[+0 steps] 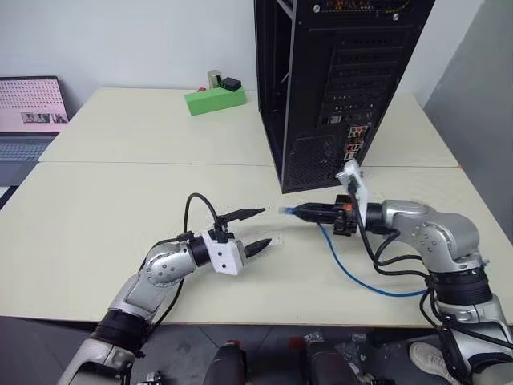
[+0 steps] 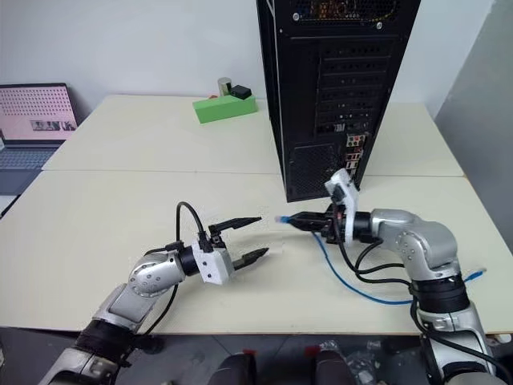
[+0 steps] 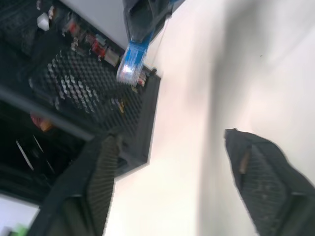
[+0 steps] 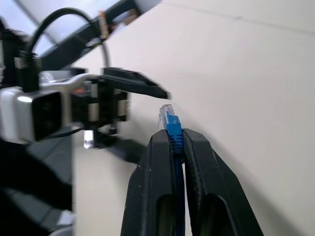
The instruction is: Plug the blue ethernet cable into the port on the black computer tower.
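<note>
The black computer tower (image 1: 337, 80) stands upright at the back of the table, its rear panel facing me. Its small connector panel (image 1: 356, 138) with coloured jacks sits low on that rear; the port is too small to pick out there. My right gripper (image 1: 298, 211) is shut on the blue ethernet cable (image 1: 361, 281) just behind its clear plug (image 1: 284, 211), level in front of the tower's base. The plug (image 4: 167, 118) sticks out past the shut fingers. The cord loops over the table toward the right front. My left gripper (image 1: 267, 228) stands open just left of the plug, holding nothing.
A green block (image 1: 215, 98) with small items on it lies at the back, left of the tower. A laptop (image 1: 28, 112) is off the far left. The table (image 1: 120, 192) is two cream tops joined by a seam. A grey wall (image 1: 481, 88) rises at the right.
</note>
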